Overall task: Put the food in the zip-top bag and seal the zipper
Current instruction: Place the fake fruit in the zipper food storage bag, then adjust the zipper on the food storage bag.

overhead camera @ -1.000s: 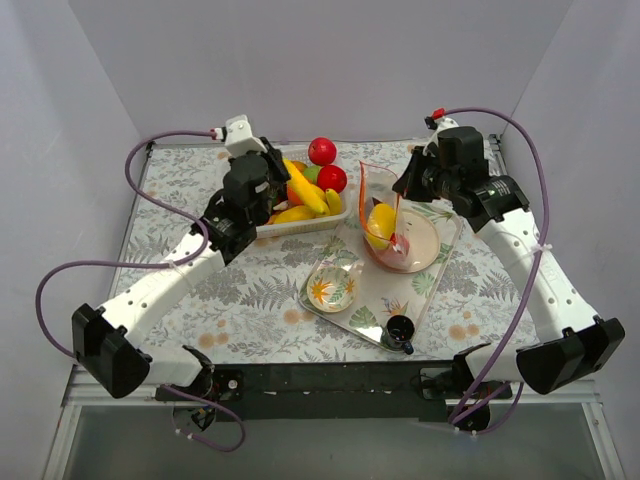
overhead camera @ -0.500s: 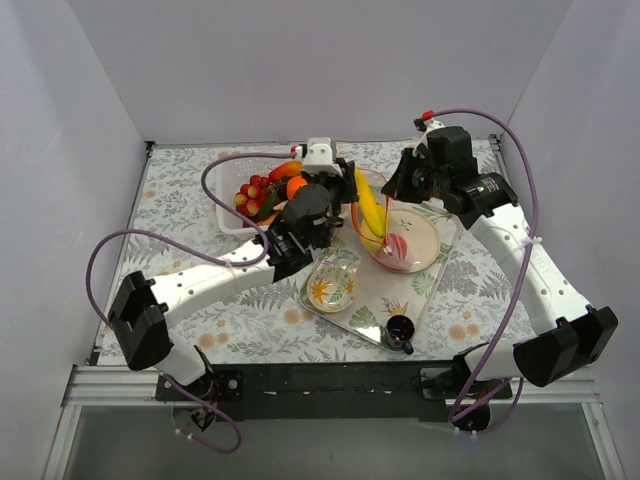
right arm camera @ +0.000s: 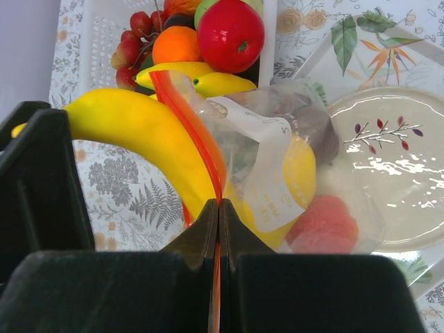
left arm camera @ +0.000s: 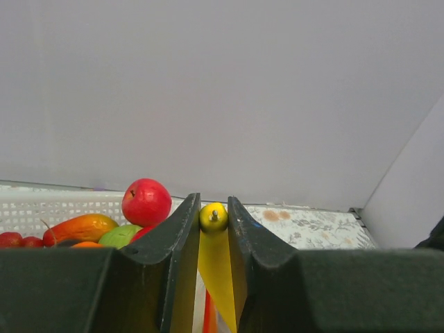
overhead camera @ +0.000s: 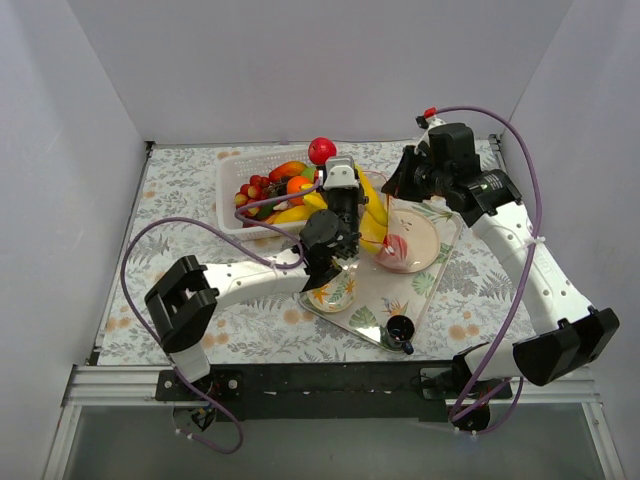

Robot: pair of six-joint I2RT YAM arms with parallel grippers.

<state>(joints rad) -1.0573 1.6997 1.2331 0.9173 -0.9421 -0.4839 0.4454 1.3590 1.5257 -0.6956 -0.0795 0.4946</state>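
Note:
My left gripper (overhead camera: 352,196) (left arm camera: 214,208) is shut on a yellow banana (overhead camera: 371,208) (left arm camera: 215,257) (right arm camera: 146,135), whose lower end sits in the mouth of the clear zip-top bag (overhead camera: 395,228) (right arm camera: 291,166). My right gripper (overhead camera: 398,186) (right arm camera: 218,208) is shut on the bag's red-orange zipper strip (right arm camera: 191,132) and holds the mouth up. A yellow piece (right arm camera: 302,173) and a pink-red piece (right arm camera: 322,222) lie inside the bag. More food fills the white basket (overhead camera: 235,190): a red apple (overhead camera: 322,150) (left arm camera: 146,202) (right arm camera: 230,35), orange, green and yellow pieces.
The bag rests on a pale plate (overhead camera: 425,240) on a white leaf-patterned tray (overhead camera: 385,300). A small floral bowl (overhead camera: 332,285) sits under my left wrist. A small dark cup (overhead camera: 400,330) stands at the tray's near corner.
My left arm has swung from the basket to the right with the banana and brought it to the bag's mouth. My right gripper has kept hold of the zipper strip.

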